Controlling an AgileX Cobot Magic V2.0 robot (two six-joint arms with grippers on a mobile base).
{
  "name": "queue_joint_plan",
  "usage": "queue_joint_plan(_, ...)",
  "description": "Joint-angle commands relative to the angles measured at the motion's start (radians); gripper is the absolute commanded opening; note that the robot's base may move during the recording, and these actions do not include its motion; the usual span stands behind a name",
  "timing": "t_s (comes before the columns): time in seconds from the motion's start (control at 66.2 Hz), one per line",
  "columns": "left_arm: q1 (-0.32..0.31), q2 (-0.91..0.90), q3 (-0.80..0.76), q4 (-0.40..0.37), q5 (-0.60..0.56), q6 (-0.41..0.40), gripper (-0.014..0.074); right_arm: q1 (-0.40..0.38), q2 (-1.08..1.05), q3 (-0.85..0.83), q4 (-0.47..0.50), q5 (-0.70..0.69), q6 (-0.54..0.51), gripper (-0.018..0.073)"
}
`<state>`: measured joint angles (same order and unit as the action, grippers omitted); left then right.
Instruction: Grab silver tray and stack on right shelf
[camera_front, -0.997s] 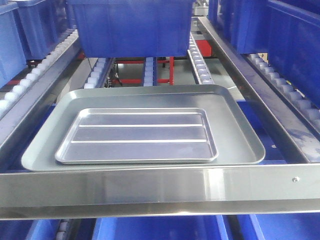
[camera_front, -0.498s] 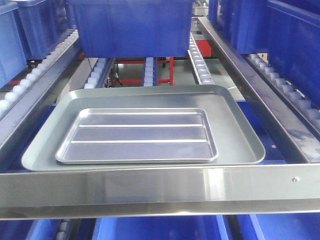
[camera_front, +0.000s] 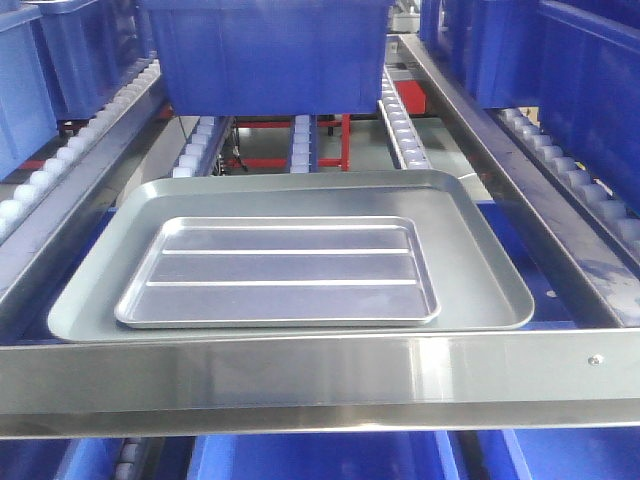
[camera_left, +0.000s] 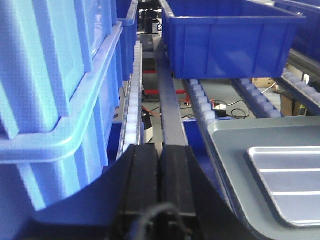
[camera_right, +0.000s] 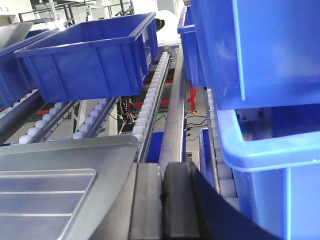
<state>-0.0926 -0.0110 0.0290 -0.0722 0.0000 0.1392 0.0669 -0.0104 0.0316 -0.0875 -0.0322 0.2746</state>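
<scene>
both hands closed: left hand (camera_left: 159, 165), right hand (camera_right: 162, 190); silver tray (camera_front: 278, 272) cut off in wrist views

the right gripper (camera_right: 161, 200) fills the near bottom centre, its two black jaws pressed together with only a thin seam between them. to its left lies the grey tray (camera_right: 90, 152), and the silver tray (camera_right: 40, 195) rests inside it, ridges showing on its floor. a steel rail (camera_right: 175, 120) runs away from the gripper, beside a line of whitish rollers (camera_right: 150, 95). a blue bin (camera_right: 90, 57) sits far left on the rollers; stacked blue bins (camera_right: 260, 75) crowd the right.
</scene>
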Motion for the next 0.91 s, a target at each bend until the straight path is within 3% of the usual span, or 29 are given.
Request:
queue_joint_plan(0.0,0.007,-0.013,0.028,-0.010,-0.060,0.004,-0.0099,-0.005,-0.018,-0.002,-0.005,-0.086,-0.009,0.0053)
queue_joint_plan(0.211,0.007,-0.013,0.028,-0.010,-0.132,0.004,-0.0099,-0.005,-0.018,-0.002,-0.005,-0.086,-0.009,0.0053)
queue_joint_plan(0.891,0.007,-0.013,0.028,-0.010,-0.132,0.004,-0.0099,-0.005,-0.018,-0.002,-0.005,-0.086,-0.009,0.0053)
